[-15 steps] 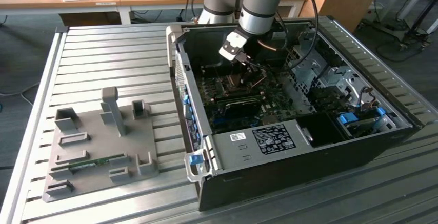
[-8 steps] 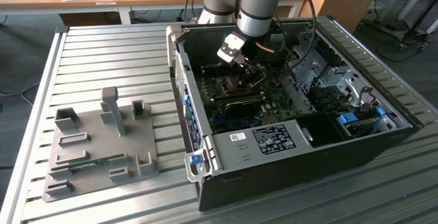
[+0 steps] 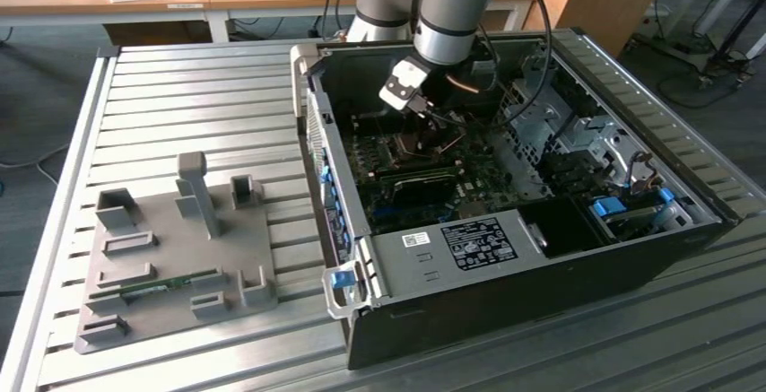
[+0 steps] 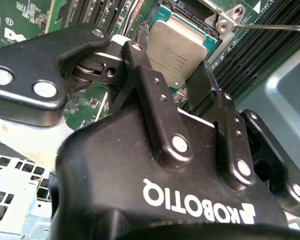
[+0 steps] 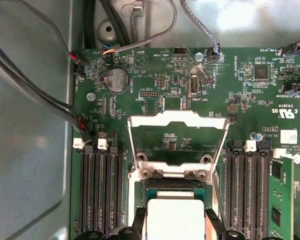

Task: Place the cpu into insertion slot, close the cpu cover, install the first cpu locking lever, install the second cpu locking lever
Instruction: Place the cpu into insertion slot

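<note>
In the exterior view my gripper (image 3: 422, 112) reaches down into the open computer case (image 3: 503, 257), over the motherboard (image 3: 419, 172). The cpu (image 5: 174, 217), a flat square chip with a silvery top, sits between my two black fingers (image 5: 213, 226) just above the dark insertion slot (image 5: 176, 184). In the second wrist view the cpu (image 4: 177, 46) lies tilted over the socket, and both fingers (image 4: 140, 67) press on its opposite edges. The cpu cover (image 5: 177, 119) is a metal frame with a square window. It stands flipped open beyond the slot, hinged at the slot's far edge.
Memory slots (image 5: 102, 190) flank the socket on both sides. A thin metal lever (image 4: 272, 26) runs beside the socket. Cables (image 5: 35, 85) hang along the case wall. A grey fixture plate (image 3: 174, 257) lies on the slatted table to the exterior view's left.
</note>
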Robot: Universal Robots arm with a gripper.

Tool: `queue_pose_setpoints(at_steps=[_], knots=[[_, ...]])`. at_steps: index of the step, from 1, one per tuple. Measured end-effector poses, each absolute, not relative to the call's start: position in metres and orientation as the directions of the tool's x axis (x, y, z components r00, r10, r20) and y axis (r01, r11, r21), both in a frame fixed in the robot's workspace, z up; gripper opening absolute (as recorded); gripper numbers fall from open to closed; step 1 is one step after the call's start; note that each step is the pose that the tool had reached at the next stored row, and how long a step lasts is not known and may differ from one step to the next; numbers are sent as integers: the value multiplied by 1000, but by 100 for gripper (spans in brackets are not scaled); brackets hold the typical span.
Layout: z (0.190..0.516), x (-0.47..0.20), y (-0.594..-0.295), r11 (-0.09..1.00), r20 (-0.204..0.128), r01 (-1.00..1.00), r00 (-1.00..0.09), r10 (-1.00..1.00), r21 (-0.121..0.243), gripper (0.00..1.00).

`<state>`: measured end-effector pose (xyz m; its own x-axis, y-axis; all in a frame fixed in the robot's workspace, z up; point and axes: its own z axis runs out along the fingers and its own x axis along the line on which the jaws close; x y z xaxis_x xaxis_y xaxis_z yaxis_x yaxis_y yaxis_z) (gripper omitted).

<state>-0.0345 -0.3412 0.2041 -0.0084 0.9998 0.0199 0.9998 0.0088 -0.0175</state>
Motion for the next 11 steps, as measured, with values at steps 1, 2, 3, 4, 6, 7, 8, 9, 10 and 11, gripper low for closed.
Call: queue_pose_setpoints(at_steps=[1,2,3,4,6,7,8,9,10,11], knots=[[204,-34,-341,9,20,1000,-8,1000,-17,54],[203,-35,-341,9,20,1000,-9,1000,-18,54],[203,-35,-341,9,22,1000,-9,1000,-18,54],[203,-35,-341,9,22,1000,-8,1000,-18,54],[203,-35,-341,9,22,1000,-8,1000,-18,54],[202,-35,-341,9,22,1000,-8,1000,-18,54],[202,-35,-341,8,21,1000,-7,1000,-18,54],[202,-35,-341,1,21,1000,-1,1000,-18,54],[202,-35,-341,-9,21,1000,10,1000,-18,54],[202,-35,-341,-17,21,1000,18,1000,-18,54]])
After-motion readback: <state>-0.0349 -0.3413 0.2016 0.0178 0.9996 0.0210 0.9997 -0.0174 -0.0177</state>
